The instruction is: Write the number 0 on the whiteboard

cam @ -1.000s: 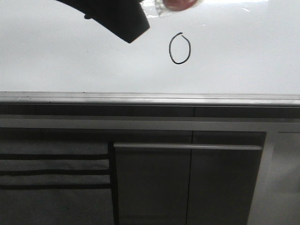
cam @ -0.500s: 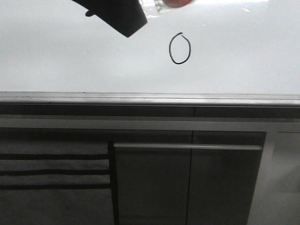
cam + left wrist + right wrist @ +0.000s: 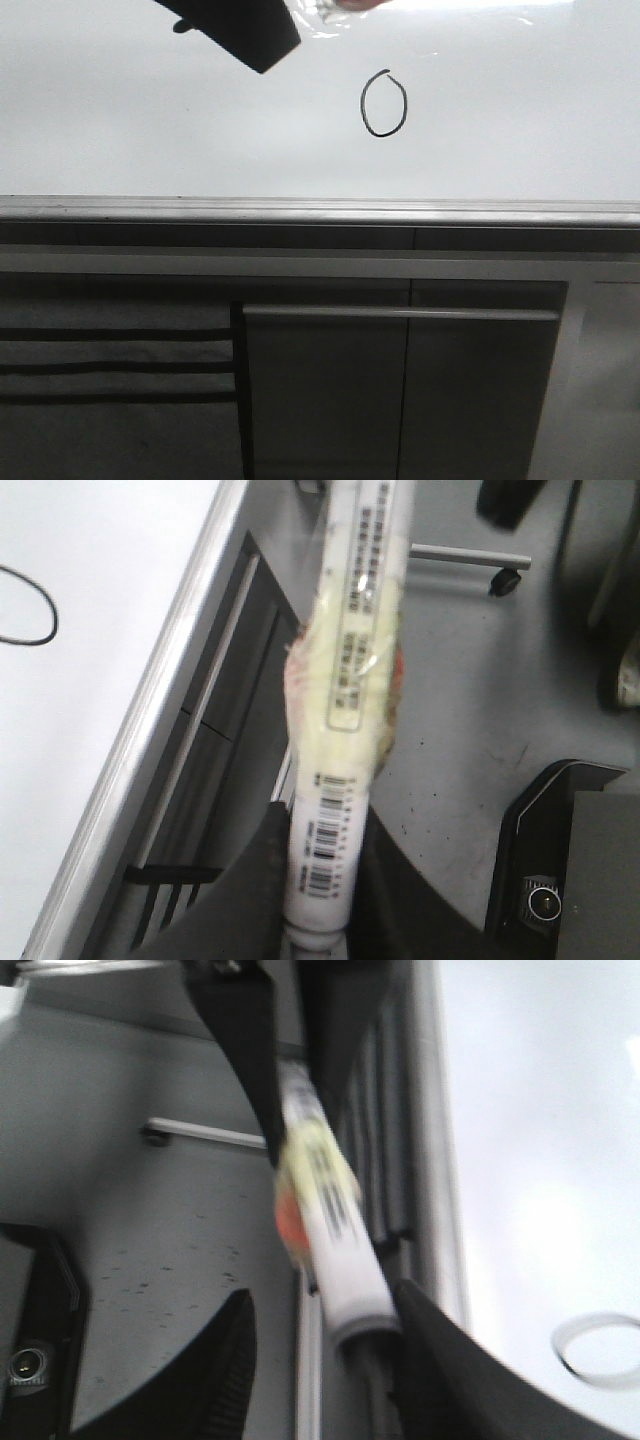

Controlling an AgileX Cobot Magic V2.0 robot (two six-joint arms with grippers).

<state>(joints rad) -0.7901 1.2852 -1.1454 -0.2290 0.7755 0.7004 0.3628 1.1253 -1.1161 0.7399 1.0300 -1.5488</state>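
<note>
**Oval drawn, dark gripper slips toward the top edge**

Compared with a second ago, the black gripper finger [image 3: 245, 35] sits higher in the upper left of the front frame, showing less of itself. The thin black hand-drawn number 0 [image 3: 384, 103] stands unchanged, upper centre on the glossy white whiteboard [image 3: 120, 130]. The left gripper [image 3: 318, 935] clamps a white barcode-labelled marker pen [image 3: 350, 680]. The right gripper [image 3: 330, 1355] appears spread either side of the blurred pen. Dark grey cabinet panels [image 3: 400, 390] fill the lower frame.
</note>
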